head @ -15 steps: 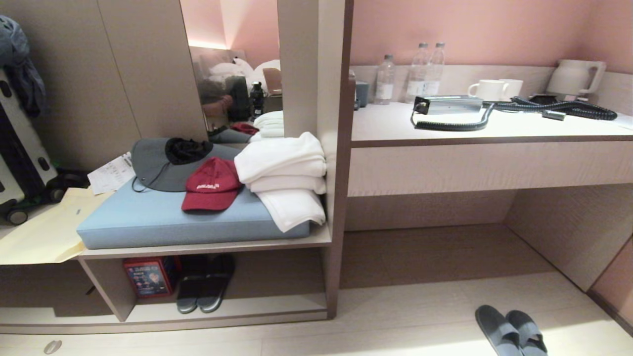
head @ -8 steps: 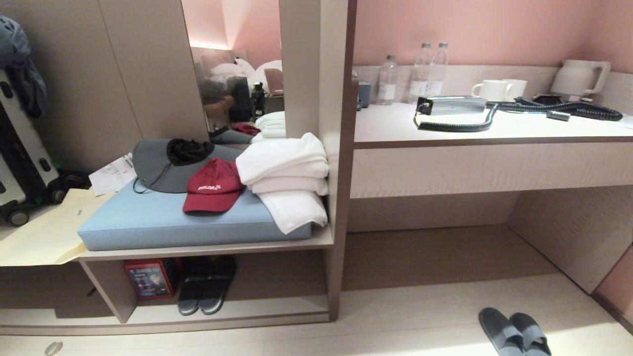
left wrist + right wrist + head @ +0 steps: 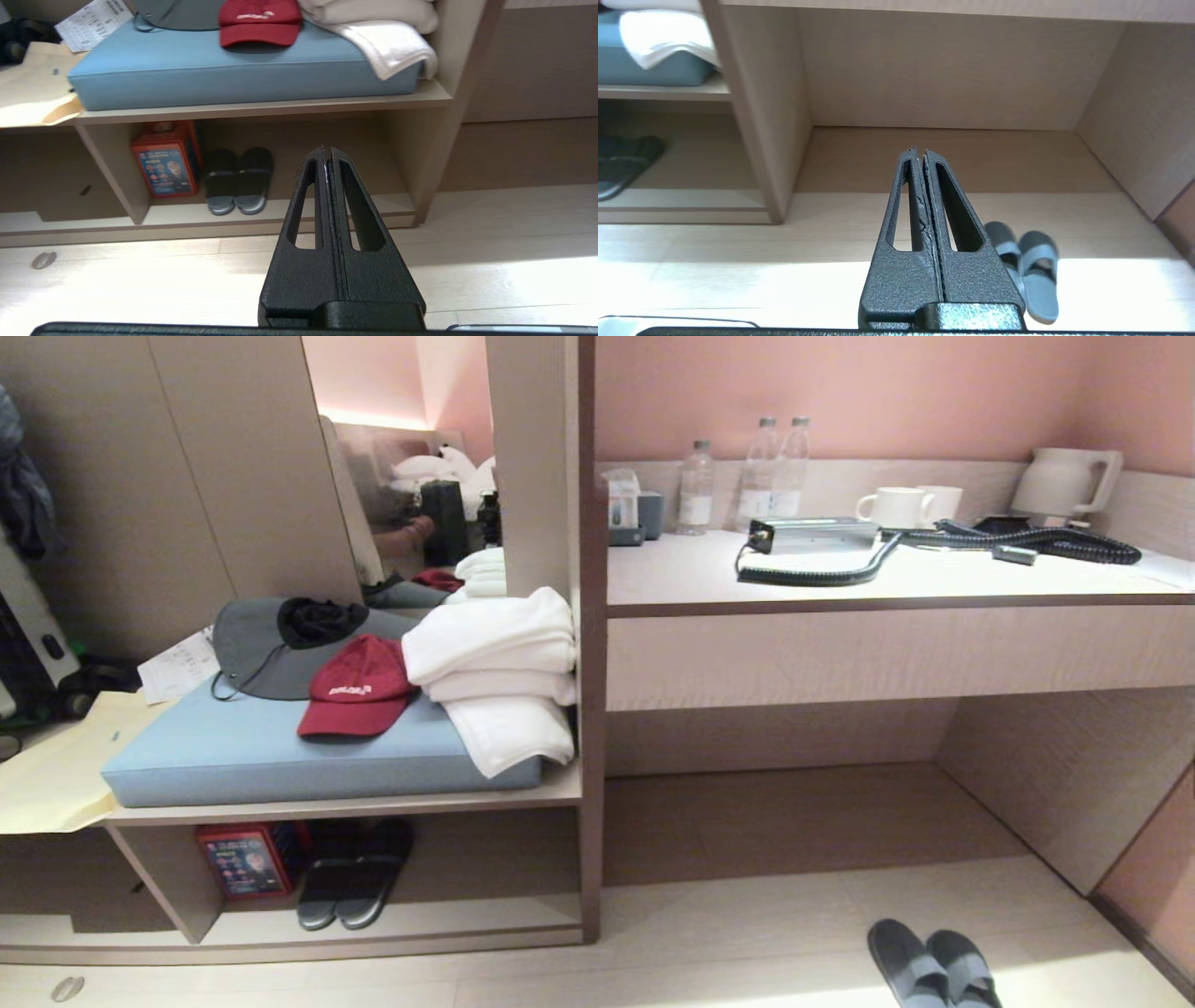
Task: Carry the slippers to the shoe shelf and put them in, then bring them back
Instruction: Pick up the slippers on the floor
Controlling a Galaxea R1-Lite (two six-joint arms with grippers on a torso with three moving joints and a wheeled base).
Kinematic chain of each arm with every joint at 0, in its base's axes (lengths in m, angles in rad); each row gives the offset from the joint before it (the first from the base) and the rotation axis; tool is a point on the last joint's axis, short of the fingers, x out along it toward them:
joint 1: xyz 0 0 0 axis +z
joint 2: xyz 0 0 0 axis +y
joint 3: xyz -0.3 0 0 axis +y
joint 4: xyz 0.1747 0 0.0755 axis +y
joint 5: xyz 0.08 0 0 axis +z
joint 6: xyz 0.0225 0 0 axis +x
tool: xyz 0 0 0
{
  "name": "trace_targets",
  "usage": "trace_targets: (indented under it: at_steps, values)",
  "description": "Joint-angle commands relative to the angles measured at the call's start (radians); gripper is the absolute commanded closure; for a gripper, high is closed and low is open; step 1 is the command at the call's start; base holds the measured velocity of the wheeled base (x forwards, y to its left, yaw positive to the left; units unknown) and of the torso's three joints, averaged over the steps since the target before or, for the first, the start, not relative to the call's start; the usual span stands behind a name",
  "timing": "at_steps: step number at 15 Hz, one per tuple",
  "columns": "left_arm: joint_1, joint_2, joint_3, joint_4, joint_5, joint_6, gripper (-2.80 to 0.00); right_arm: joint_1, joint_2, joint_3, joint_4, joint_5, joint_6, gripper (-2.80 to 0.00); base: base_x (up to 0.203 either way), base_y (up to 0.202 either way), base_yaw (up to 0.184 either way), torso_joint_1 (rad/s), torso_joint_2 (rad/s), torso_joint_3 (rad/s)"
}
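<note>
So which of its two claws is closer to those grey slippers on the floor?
Right. The right gripper hangs shut just beside the slippers; the left gripper, also shut, faces the shoe shelf.

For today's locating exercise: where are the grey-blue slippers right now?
The slippers lie side by side on the floor, low right in the head view, before the desk recess, outside the shoe shelf.

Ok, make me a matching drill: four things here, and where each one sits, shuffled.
Things:
1. slippers
2. red cap
3. white kettle
4. dark slippers

Places:
A. on the desk, far right
B. in the shoe shelf, beside a red box
C. on the floor before the desk recess
D. on the blue cushion

Pairs: 1-C, 2-D, 3-A, 4-B
</note>
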Motion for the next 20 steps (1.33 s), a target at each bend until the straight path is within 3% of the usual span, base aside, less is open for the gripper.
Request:
trace_targets:
  at_steps: [1, 20]
  values:
    - [0.0, 0.0, 0.001, 0.0, 0.001, 0.0, 0.0, 0.001, -0.002, 0.0, 0.0, 0.001, 0.001, 0.0, 0.0, -0.197, 0.005, 0.002, 0.0, 0.003]
    - [0.0, 0.0, 0.001, 0.0, 0.001, -0.006, 0.0, 0.001, -0.002, 0.0, 0.0, -0.002, 0.005, 0.0, 0.0, -0.196, 0.002, 0.002, 0.0, 0.003]
